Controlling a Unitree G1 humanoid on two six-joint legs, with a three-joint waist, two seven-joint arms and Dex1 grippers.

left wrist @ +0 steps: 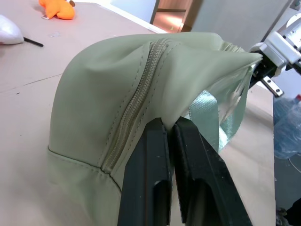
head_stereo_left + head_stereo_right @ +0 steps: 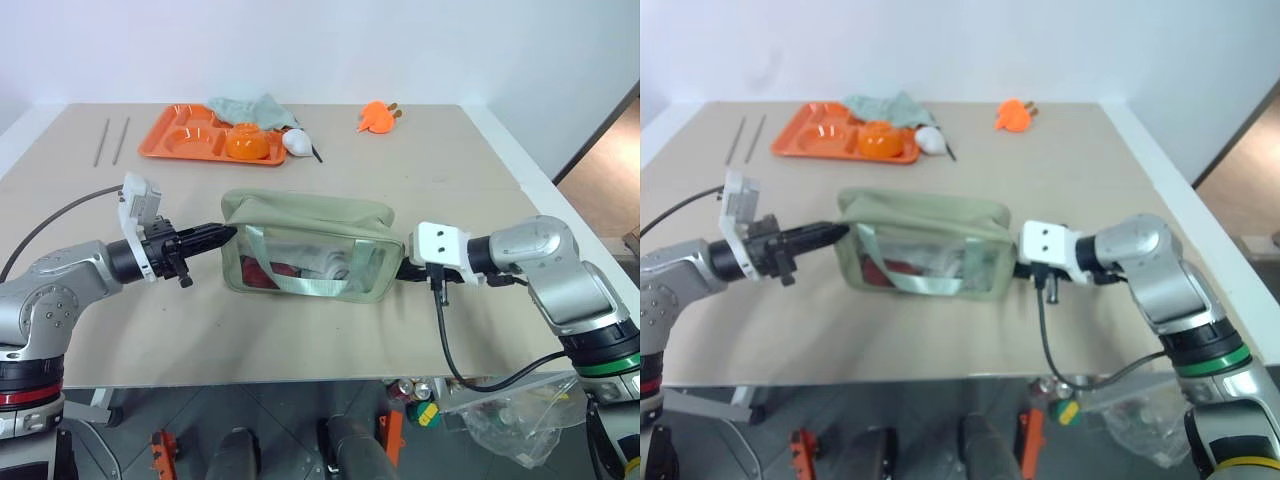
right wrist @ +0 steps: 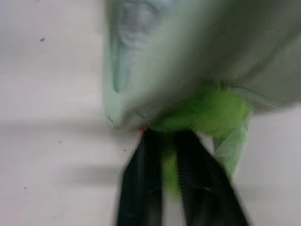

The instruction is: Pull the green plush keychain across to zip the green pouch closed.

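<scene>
Pinching the near end of the green pouch (image 1: 141, 94), the left hand (image 2: 222, 233) is seen with its two fingers pressed together on a fold of fabric beside the zipper (image 1: 136, 99); this hold is judged to serve as an anchor, so that the pouch is kept from sliding when the slider is drawn along. The zipper teeth seen from the left wrist are already meshed along the top.

At the opposite end, the right hand (image 3: 167, 141) is placed against the pouch, its fingers set slightly apart with the green plush keychain (image 3: 207, 113) lying just ahead of and between them. Whether the keychain is actually gripped cannot be told, as the picture is smeared. A small pinkish clasp is glimpsed at one fingertip.

The pouch is resting across the middle of the surface (image 2: 480, 180), stretched between the two hands. Well beyond it lie an orange tray (image 2: 185, 135), a teal cloth (image 2: 250, 108) and an orange plush toy (image 2: 378, 116), all apart from the work.
</scene>
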